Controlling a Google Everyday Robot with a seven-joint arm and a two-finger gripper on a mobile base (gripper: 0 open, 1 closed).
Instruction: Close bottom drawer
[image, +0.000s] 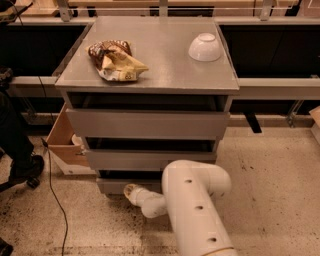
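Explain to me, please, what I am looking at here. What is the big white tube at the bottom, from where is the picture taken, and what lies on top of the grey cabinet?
The white tube is the robot's arm. It belongs to a machine on wheels with one arm. The arm reaches down and forward, and it ends in the gripper, the robot's "hand". The gripper is low near the floor, right at the front of the bottom drawer, the lowest of the three drawers. It does not seem to carry anything.

There is only one camera. It looks down on the cabinet from above and in front; where it is mounted is not known.

On the cabinet top lie a white bowl, turned upside down, and some crumpled snack bags. An open cardboard box stands on the floor beside the cabinet.
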